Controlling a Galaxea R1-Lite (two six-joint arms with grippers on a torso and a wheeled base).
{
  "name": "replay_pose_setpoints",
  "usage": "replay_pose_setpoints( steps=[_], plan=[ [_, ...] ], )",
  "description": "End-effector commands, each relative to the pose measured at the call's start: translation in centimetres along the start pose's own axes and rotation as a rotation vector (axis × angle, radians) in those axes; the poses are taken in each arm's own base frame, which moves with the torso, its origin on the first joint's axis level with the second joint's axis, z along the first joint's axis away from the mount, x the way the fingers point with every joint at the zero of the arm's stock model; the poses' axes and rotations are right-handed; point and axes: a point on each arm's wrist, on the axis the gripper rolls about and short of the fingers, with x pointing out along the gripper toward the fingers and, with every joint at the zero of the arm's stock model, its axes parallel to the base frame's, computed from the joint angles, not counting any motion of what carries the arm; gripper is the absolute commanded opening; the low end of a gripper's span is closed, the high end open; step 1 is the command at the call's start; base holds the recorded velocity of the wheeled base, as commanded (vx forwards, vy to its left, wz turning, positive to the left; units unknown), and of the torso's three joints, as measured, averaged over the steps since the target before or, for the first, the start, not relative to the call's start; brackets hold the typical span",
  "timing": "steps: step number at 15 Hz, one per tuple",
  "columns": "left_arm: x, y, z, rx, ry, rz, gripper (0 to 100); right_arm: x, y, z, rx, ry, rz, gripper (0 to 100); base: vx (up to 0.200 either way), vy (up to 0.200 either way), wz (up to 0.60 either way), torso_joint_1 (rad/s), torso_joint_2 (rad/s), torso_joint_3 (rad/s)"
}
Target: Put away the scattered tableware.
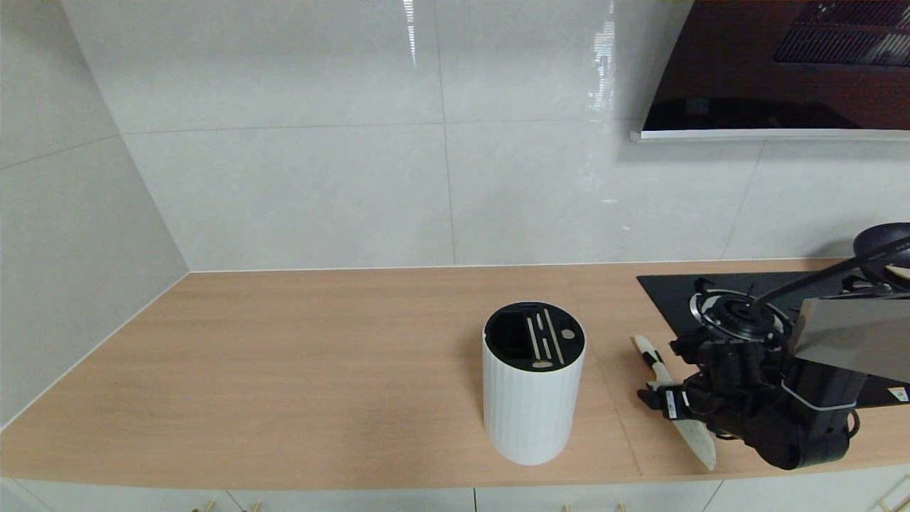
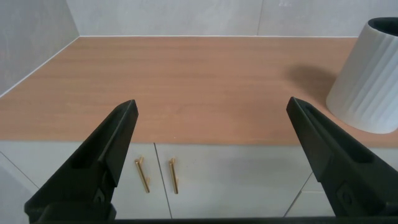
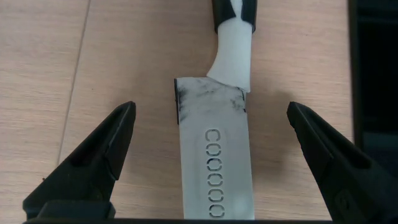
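The knife (image 3: 214,155) lies flat near the countertop's (image 1: 320,355) front edge, right of the white holder (image 1: 533,405), and the right gripper (image 3: 210,112) hangs over its blade, jaws wide and empty, seemingly placed to straddle it for pickup.

The black right gripper (image 1: 665,373) sits at four o'clock in the head view, pointing toward nine o'clock, jaws spread wide. The black left gripper (image 2: 211,102) holds its jaws equally wide apart.

Knife (image 1: 698,437) middle hidden under right gripper (image 1: 665,375); blade tip cut off in wrist view; white holder (image 2: 367,74) partly cropped.
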Motion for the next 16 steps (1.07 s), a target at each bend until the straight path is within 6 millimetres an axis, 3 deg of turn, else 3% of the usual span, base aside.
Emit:
replay_pose_setpoints(
  steps=[1,8,9,16],
  plan=[
    [0.01,0.00,0.00,0.000,0.001,-0.002,100,0.30,0.06,-0.11,-0.001,0.001,0.001,100,0.000,0.000,0.00,0.000,0.00,0.000],
    [0.00,0.00,0.00,0.000,0.000,0.000,100,0.57,0.01,-0.38,-0.002,0.009,0.000,100,0.000,0.000,0.00,0.000,0.00,0.000],
    [0.01,0.00,0.00,0.000,0.001,-0.002,100,0.60,0.01,-0.43,-0.002,0.011,0.000,0,0.000,0.000,0.00,0.000,0.00,0.000],
    [0.00,0.00,0.00,0.000,0.000,0.000,100,0.68,0.07,-0.50,-0.003,0.007,0.001,0,0.000,0.000,0.00,0.000,0.00,0.000]
  ],
)
